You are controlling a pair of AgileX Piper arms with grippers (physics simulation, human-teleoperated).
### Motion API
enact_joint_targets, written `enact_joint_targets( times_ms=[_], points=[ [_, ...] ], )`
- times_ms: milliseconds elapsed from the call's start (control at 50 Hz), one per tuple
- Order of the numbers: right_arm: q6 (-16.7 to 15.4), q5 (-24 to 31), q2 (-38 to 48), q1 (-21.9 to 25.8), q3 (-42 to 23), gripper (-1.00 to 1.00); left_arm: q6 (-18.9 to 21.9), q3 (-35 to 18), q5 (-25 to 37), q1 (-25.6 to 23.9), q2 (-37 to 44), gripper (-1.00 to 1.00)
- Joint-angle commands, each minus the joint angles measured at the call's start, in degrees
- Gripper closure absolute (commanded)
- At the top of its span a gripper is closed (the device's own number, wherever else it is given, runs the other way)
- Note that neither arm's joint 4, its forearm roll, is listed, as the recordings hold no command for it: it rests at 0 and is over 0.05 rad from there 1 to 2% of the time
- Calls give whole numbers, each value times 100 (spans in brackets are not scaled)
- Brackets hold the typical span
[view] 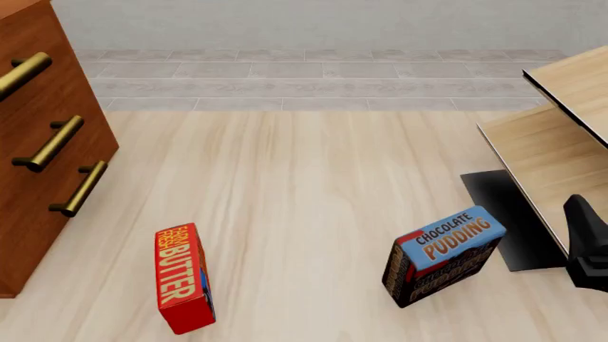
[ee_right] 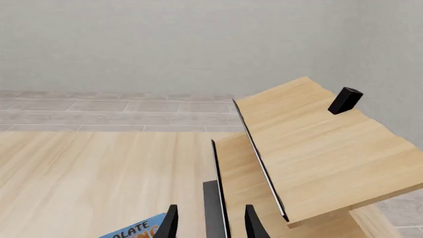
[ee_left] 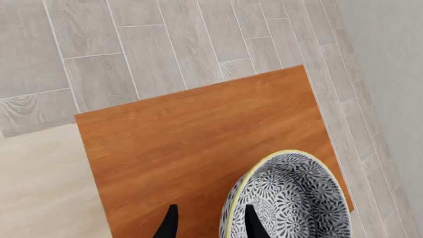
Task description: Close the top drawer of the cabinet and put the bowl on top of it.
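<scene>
The red "FRESH BUTTER" box (view: 184, 278) lies nearest, beside "CHOCOLATE PUDDING" (view: 443, 255); left claw (ee_left: 210, 221) is open around the bowl (ee_left: 290, 198) rim.

bowl (ee_left: 290, 198) and cabinet (view: 38, 142) cut off by picture edges.

grey tiled floor (view: 314, 71), plain pale wall (view: 314, 25), perhaps shelved light-wood furniture (ee_right: 317, 148)

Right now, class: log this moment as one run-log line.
top drawer: shut | bowl: above cabinet top, rim between left jaws | right jaws: open, empty
</scene>
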Motion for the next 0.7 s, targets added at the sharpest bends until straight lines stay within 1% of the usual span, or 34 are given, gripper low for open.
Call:
enact_joint_targets(
  times_ms=[20, 220, 400, 440, 560, 580, 620, 700],
  points=[
    [12, 14, -17, 0, -1, -100, 47, -82, 38, 79, -33, -100],
    [28, 77, -93, -6, -1, -100, -3, -352, 187, 91, -136, -100],
    [31, 85, -106, -3, 0, -100, -38, -782, 422, 151, -200, -100],
    [28, 83, -110, -1, 0, -100, -68, -936, 503, 99, -221, -100],
    [28, 125, -160, 2, 0, -100, -138, -1134, 622, 45, -309, -100],
    [30, 130, -164, 1, 0, -100, -118, -1215, 648, 128, -320, -100],
    [29, 133, -171, 0, -1, -100, -175, -1314, 728, 68, -297, -100],
    [35, 150, -190, -5, 0, -100, -192, -1551, 827, 136, -344, -100]
  ],
)
